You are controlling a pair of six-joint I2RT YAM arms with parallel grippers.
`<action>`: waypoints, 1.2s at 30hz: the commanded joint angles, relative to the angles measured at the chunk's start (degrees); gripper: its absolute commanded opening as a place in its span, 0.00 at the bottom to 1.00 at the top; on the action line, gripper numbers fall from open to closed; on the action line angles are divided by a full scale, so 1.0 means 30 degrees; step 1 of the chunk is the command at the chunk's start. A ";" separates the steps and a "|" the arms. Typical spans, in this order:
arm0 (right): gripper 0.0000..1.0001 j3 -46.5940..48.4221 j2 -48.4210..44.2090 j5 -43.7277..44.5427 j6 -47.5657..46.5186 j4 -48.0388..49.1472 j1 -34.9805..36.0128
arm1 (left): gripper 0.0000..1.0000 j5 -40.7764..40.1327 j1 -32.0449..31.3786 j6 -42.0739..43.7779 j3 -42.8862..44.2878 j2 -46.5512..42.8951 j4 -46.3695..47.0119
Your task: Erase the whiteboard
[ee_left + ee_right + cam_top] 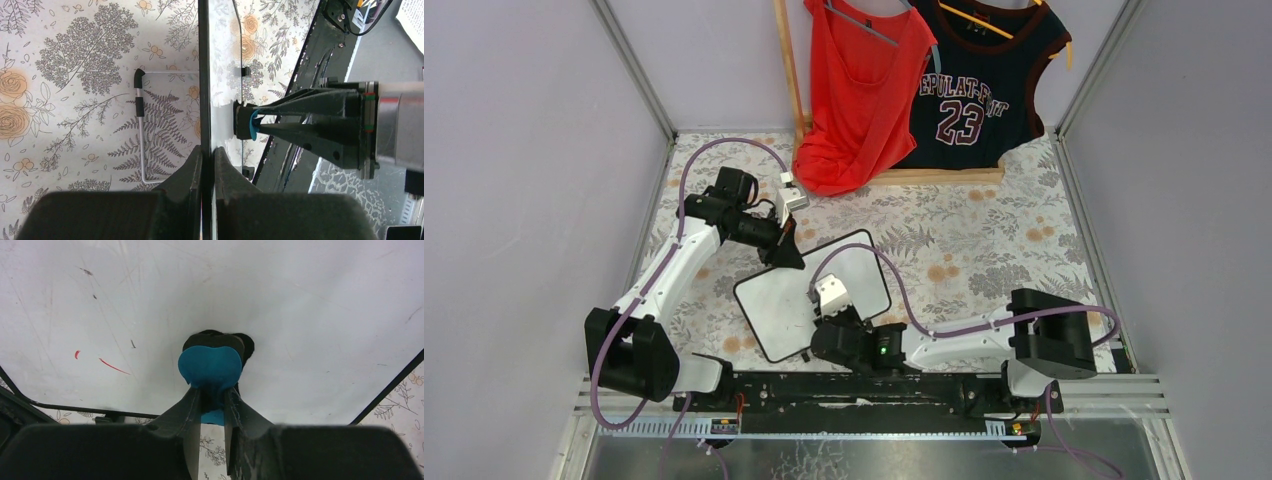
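Observation:
The whiteboard (864,275) lies at an angle in the middle of the table, raised on its far side. My left gripper (788,256) is shut on its far black-framed edge; in the left wrist view the whiteboard (203,75) shows edge-on between the left gripper's (208,156) two fingers. My right gripper (212,392) is shut on a blue eraser (210,365), whose black pad presses on the white face of the whiteboard (300,305). Two short red marks (112,366) lie left of the eraser. The eraser (251,125) also shows in the left wrist view, touching the board.
A wooden rack at the back holds a red top (859,90) and a dark numbered jersey (979,85). Under the board, a bent wire stand (140,130) rests on the floral cloth (984,240). Grey walls close both sides, and a black rail (854,385) runs along the near edge.

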 commanded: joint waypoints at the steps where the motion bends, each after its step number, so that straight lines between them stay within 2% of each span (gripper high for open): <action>1: 0.00 0.2549 0.1914 0.0078 0.0127 0.0528 0.0478 | 0.00 -0.2331 -0.0780 0.1202 -0.1392 0.0894 -0.2840; 7: 0.00 0.6573 0.5370 -0.1383 -0.0889 0.1312 0.1591 | 0.00 -0.2483 -0.0808 0.1175 -0.1487 0.0766 -0.2854; 13: 0.00 0.7877 0.6115 -0.1920 -0.1362 0.1587 0.1842 | 0.00 -0.2501 -0.0810 0.1184 -0.1502 0.0769 -0.2844; 19: 0.00 0.6231 0.5195 -0.0451 -0.0853 0.0590 0.1622 | 0.00 -0.2382 -0.0810 0.1147 -0.1409 0.0806 -0.2841; 29: 0.00 -0.0230 0.0315 0.1281 0.2261 -0.1554 0.0088 | 0.00 -0.2409 -0.0810 0.1200 -0.1431 0.0750 -0.2840; 36: 0.00 -0.0411 -0.1215 0.2314 0.1935 -0.2022 -0.0186 | 0.00 -0.2419 -0.0810 0.1156 -0.1383 0.0715 -0.2840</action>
